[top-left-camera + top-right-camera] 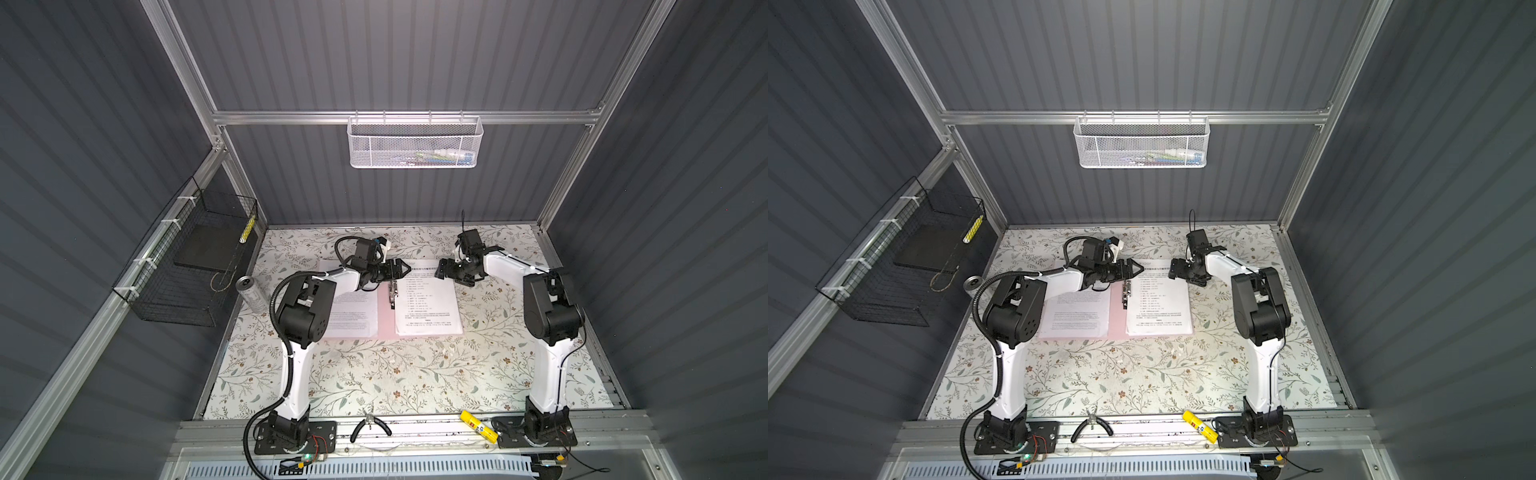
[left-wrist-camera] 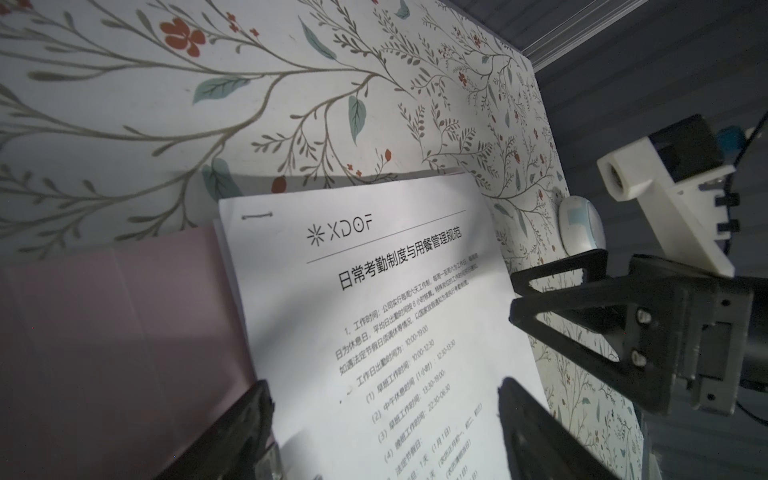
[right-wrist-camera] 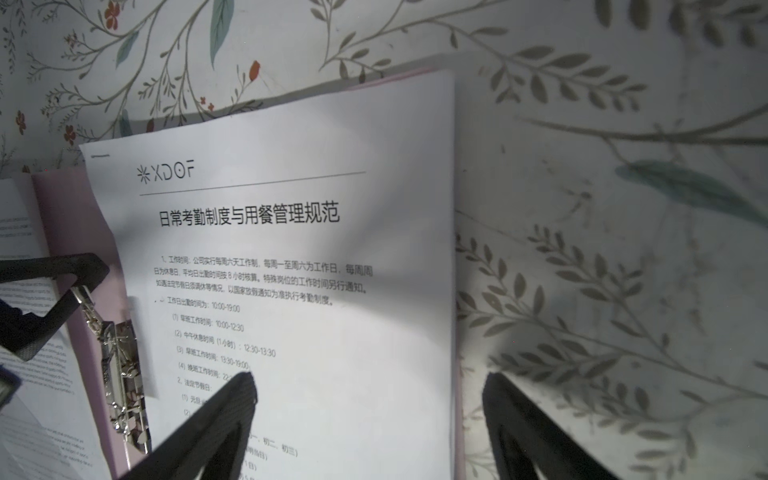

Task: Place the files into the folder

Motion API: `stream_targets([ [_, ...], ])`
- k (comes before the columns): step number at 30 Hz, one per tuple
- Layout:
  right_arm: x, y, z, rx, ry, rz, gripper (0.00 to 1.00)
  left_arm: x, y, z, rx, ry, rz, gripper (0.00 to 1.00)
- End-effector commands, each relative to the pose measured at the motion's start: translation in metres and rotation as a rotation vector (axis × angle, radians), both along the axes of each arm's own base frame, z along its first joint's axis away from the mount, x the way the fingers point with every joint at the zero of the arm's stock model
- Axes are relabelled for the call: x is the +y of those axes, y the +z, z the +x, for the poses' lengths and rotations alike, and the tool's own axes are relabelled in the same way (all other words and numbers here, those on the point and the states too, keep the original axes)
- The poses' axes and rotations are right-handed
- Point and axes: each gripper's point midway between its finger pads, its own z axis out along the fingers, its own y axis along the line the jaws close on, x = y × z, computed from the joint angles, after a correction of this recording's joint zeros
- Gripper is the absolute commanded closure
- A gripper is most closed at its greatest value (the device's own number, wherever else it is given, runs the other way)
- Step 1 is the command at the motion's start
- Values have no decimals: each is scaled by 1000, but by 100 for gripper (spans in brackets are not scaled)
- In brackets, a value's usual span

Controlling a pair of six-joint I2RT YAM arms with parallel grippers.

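Pliers (image 1: pixel 371 424) lie nearest, on the front rail (image 1: pixel 424 432). On the worktop (image 1: pixel 374 374), the open folder (image 1: pixel 385 321) carries the files (image 1: pixel 426 305) on both halves. The left tool (image 1: pixel 402 268) hovers spread by its clip (image 1: pixel 392 296), and the right tool (image 1: pixel 439 270) is spread and empty. Next, probably: clamp the sheets and close the folder.

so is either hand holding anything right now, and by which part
nothing is held: the left hand and right hand are both open above the sheet lying in the folder

White mesh basket (image 1: pixel 374 145), black wire basket (image 1: pixel 166 307), can (image 1: pixel 250 294), pliers (image 1: pixel 371 426)
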Motion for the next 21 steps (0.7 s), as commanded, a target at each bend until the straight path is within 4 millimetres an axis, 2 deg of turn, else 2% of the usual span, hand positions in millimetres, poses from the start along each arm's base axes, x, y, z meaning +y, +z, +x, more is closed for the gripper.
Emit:
stream_targets([
  [1, 9, 2, 3, 3, 11, 14, 12, -4, 13, -12, -10, -31, -13, 14],
  [16, 22, 2, 0, -1, 34, -13, 12, -4, 14, -14, -13, -33, -15, 14],
  [21, 18, 3, 0, -3, 10, -31, 11, -3, 12, -15, -8, -31, -12, 14],
])
